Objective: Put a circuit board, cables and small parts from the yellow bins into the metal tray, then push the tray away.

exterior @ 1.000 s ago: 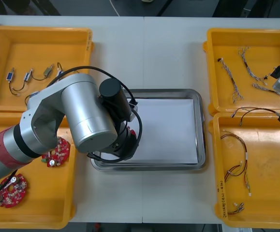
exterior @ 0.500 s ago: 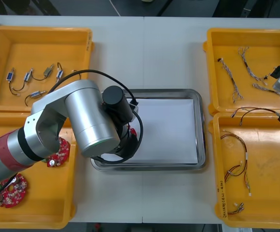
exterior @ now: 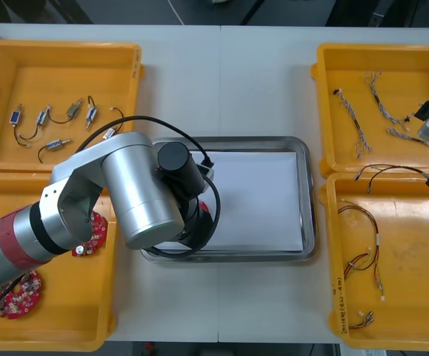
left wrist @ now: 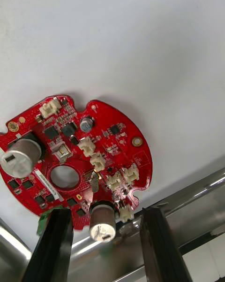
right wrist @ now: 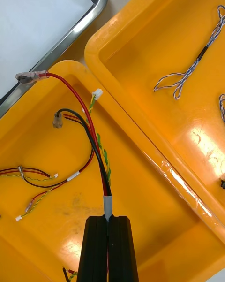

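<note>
Fingers [left wrist: 54,249] of the left gripper [left wrist: 103,214] are held apart, one to either side of the near edge of a round red circuit board [left wrist: 75,160]. The board is seen lying flat on the white lining [left wrist: 140,38] of the metal tray [exterior: 229,256], just inside the rim at the tray's left end (contact between fingers and board cannot be made out). The placing of the board is judged to be the step in hand, with the release apparently made. A straight lift clear of the board is called for next, so that it is not dragged or tipped against the rim.

At the right side of the table, the right gripper [right wrist: 108,218] is closed on the grey sleeve of a red, black and yellow cable [right wrist: 96,146] above the nearer right yellow bin [right wrist: 154,202]. The cable's loose ends are trailed towards the bin's wall. A carry across to the tray is expected once the left arm [exterior: 132,193] is withdrawn.
</note>
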### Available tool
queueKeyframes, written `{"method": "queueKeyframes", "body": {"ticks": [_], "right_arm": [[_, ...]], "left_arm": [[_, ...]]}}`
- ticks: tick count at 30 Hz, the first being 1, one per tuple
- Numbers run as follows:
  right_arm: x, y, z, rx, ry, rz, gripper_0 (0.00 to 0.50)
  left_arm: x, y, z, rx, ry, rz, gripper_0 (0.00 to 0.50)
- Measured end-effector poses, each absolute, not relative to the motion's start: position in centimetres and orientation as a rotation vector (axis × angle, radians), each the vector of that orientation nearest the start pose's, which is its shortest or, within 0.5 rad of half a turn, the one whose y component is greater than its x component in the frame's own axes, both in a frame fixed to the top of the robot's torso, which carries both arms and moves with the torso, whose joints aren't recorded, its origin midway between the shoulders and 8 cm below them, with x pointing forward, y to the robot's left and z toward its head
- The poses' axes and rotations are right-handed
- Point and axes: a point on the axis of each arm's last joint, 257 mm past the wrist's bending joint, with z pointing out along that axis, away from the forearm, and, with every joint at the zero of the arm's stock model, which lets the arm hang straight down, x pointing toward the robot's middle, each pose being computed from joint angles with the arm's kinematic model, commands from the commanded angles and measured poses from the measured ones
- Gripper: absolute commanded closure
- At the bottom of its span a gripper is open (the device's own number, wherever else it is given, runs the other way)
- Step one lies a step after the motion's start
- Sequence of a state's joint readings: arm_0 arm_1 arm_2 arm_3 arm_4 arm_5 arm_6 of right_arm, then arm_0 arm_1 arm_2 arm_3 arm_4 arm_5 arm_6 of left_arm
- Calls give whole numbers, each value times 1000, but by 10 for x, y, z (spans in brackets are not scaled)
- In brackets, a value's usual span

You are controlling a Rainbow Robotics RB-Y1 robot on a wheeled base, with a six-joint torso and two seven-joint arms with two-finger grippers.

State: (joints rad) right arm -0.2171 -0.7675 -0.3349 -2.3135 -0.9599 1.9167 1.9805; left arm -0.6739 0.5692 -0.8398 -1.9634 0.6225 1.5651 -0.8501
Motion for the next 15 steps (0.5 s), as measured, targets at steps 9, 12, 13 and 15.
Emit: {"method": "queueKeyframes", "body": {"ticks": [9,12,13,15], "right_arm": [[378,-322,-123,-1059,2348,-188,500],[378,-322,-123,-1059,2348,-189,500],[378,-322,-123,-1059,2348,-189,500],[378,-322,-123,-1059,2347,-189,500]], "left_arm": [[393,62,-283,609,2677,-84,0],[390,59,-280,610,2686,-106,0],[389,59,-278,608,2689,-116,0],[389,60,-270,596,2695,-129,0]]}}
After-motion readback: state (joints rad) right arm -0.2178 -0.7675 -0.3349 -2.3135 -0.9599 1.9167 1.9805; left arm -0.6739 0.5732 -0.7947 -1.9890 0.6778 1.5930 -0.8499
